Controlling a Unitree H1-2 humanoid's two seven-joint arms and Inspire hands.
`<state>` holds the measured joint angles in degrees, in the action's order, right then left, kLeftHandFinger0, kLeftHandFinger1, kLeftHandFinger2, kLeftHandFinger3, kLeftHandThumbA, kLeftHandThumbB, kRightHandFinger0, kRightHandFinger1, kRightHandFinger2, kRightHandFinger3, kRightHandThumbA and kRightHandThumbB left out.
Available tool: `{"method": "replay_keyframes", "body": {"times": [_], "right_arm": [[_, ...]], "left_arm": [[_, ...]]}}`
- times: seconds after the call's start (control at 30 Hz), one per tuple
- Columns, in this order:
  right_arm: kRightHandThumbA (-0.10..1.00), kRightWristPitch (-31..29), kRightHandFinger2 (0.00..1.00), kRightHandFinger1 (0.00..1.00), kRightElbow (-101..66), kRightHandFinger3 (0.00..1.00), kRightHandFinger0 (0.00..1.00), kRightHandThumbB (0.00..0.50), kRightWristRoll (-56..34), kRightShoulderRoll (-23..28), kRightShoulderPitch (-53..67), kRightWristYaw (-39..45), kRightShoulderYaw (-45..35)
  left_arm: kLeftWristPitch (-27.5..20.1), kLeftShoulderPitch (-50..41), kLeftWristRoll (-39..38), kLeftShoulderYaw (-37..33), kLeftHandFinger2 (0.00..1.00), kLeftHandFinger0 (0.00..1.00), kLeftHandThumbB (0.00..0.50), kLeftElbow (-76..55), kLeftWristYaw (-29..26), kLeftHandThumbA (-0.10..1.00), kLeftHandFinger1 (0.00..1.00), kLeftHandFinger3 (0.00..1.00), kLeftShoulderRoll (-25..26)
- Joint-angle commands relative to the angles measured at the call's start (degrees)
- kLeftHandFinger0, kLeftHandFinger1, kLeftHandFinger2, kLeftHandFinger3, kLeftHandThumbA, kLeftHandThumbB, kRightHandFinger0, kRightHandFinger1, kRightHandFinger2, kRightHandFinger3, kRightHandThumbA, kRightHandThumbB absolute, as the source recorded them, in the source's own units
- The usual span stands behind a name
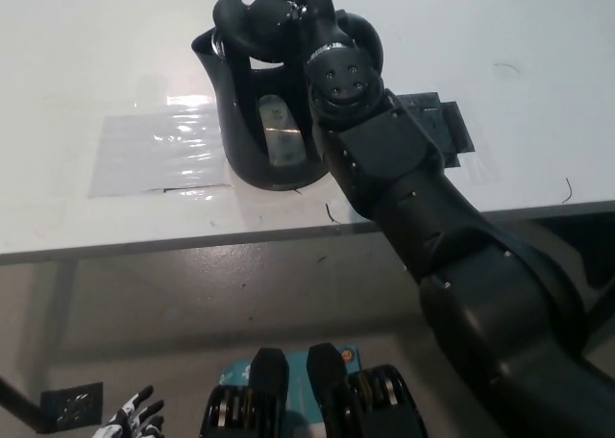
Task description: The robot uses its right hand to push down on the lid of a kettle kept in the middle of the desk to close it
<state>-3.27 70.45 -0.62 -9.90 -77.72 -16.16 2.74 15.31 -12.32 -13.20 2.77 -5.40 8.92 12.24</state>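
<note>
Far left and low, my white left hand point(135, 421) was still moving down and to the right at the bottom edge, well below the desk, fingers spread and holding nothing. Above it ran the white desk top point(115, 63), with a clear plastic sheet point(159, 150) taped flat on it just left of the kettle; that patch looked slick to me, so I judged any sideways shove could make the base slide.

Centre now: the black plastic kettle with its clear water window point(269, 111) stood upright on the desk, close to the near edge. I read it as a stiff, light shell, likely empty, so easy to tip. The place to press, I reckoned, was the black rounded lid point(252, 17) from straight above, load going down through the body.

My black right hand point(293, 1) was over the kettle's top, against that lid; whether the fingers were curled or flat I could not tell, the wrist hid them. It gripped nothing I could see.

Right of the kettle, a dark flat pad point(437, 126) lay under my forearm, then bare desk, open room. The near edge was the tight side.
</note>
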Motion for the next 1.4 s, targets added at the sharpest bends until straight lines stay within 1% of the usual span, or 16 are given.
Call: {"method": "replay_keyframes", "body": {"times": [0.0, 0.27, 0.47, 0.57, 0.6, 0.63, 0.7, 0.83, 0.9, 0.97, 1.03, 1.13, 1.17, 1.2, 1.3, 1.37], "right_arm": [[0.39, -0.54, 0.99, 0.83, 1.32, 1.00, 0.74, 0.079, 0.84, -2.79, -5.41, 0.13, 0.17], [0.34, -1.55, 0.92, 0.74, 3.52, 1.00, 0.65, 0.080, 0.45, -3.70, -7.36, -0.01, -0.51], [0.33, -1.26, 0.95, 0.78, 4.38, 1.00, 0.71, 0.076, 0.87, -3.77, -8.41, -0.11, -0.49], [0.30, -0.13, 0.80, 0.69, 4.45, 1.00, 0.63, 0.074, 0.99, -3.95, -9.43, -0.25, -0.43], [0.28, 0.20, 0.71, 0.61, 4.55, 1.00, 0.55, 0.080, 0.88, -4.04, -9.84, -0.29, -0.53], [0.28, 0.84, 0.81, 0.73, 4.60, 1.00, 0.64, 0.084, 0.91, -4.13, -10.38, -0.33, -0.51], [0.26, 1.00, 0.72, 0.65, 4.85, 1.00, 0.61, 0.077, 0.99, -4.31, -10.98, -0.31, -0.45], [0.18, 0.40, 0.47, 0.40, 5.25, 1.00, 0.37, 0.080, 0.81, -4.95, -12.54, -0.32, -0.66], [0.16, 0.59, 0.51, 0.48, 5.31, 1.00, 0.42, 0.085, 0.75, -5.24, -13.20, -0.23, -0.74], [0.13, -0.31, 0.59, 0.50, 5.34, 1.00, 0.42, 0.085, 0.31, -5.42, -13.51, 0.23, -1.15], [0.14, -0.74, 0.59, 0.49, 5.40, 1.00, 0.42, 0.085, 0.35, -5.39, -13.67, 0.34, -1.18], [0.18, -1.60, 0.72, 0.59, 5.66, 1.00, 0.52, 0.072, 0.68, -5.30, -12.95, 0.62, -0.87], [0.20, -1.37, 0.82, 0.69, 5.65, 1.00, 0.61, 0.063, 0.86, -5.24, -12.56, 0.63, -0.70], [0.21, -1.30, 0.86, 0.70, 5.61, 1.00, 0.63, 0.059, 0.99, -5.12, -11.74, 0.55, -0.60], [0.20, -2.22, 0.94, 0.79, 6.00, 1.00, 0.75, 0.049, 1.09, -4.60, -9.04, 0.24, -0.56], [0.20, -2.72, 0.95, 0.81, 6.14, 1.00, 0.78, 0.041, 1.10, -4.18, -8.09, 0.35, -0.56]], "left_arm": [[-0.01, -0.82, 1.18, -1.01, 1.00, 1.00, 0.000, -2.44, 1.16, 0.40, 1.00, 1.00, 0.76], [0.74, 0.08, 0.52, -1.31, 1.00, 1.00, 0.000, -3.30, 1.14, 0.40, 1.00, 1.00, 0.94], [0.61, 0.74, 1.04, -2.14, 1.00, 1.00, 0.000, -3.44, 1.02, 0.42, 1.00, 1.00, 1.01], [0.03, 0.71, 2.16, -3.04, 1.00, 1.00, 0.000, -3.72, 1.07, 0.47, 1.00, 1.00, 1.14], [-0.03, 0.79, 2.41, -3.22, 1.00, 1.00, 0.000, -3.69, 0.91, 0.47, 1.00, 1.00, 1.00], [0.19, 0.93, 2.78, -3.45, 1.00, 1.00, 0.000, -3.78, 0.74, 0.47, 1.00, 1.00, 0.92], [0.26, 1.05, 2.77, -3.51, 1.00, 1.00, 0.000, -3.89, 0.79, 0.47, 1.00, 1.00, 0.89], [0.89, 1.61, 2.68, -3.61, 1.00, 1.00, 0.000, -4.23, 0.78, 0.47, 1.00, 1.00, 0.66], [1.16, 1.70, 2.52, -3.59, 1.00, 1.00, 0.000, -4.43, 0.87, 0.48, 1.00, 1.00, 0.56], [1.58, 1.90, 2.61, -3.61, 1.00, 1.00, 0.000, -4.60, 0.73, 0.46, 1.00, 1.00, 0.39], [1.50, 2.21, 3.01, -3.77, 1.00, 1.00, 0.000, -4.52, 0.80, 0.46, 1.00, 1.00, 0.59], [1.26, 2.39, 3.26, -3.88, 1.00, 1.00, 0.000, -4.49, 0.92, 0.46, 1.00, 1.00, 0.79], [1.38, 2.33, 3.05, -3.77, 1.00, 1.00, 0.000, -4.66, 0.92, 0.47, 1.00, 1.00, 0.70], [1.06, 2.28, 2.91, -3.71, 1.00, 0.99, 0.000, -4.62, 1.08, 0.47, 1.00, 1.00, 0.71], [0.35, 1.72, 2.93, -3.34, 1.00, 0.99, 0.000, -4.81, 1.14, 0.47, 1.00, 1.00, 1.06], [0.49, 1.43, 2.74, -3.14, 1.00, 1.00, 0.000, -5.02, 1.21, 0.47, 1.00, 1.00, 1.24]]}}
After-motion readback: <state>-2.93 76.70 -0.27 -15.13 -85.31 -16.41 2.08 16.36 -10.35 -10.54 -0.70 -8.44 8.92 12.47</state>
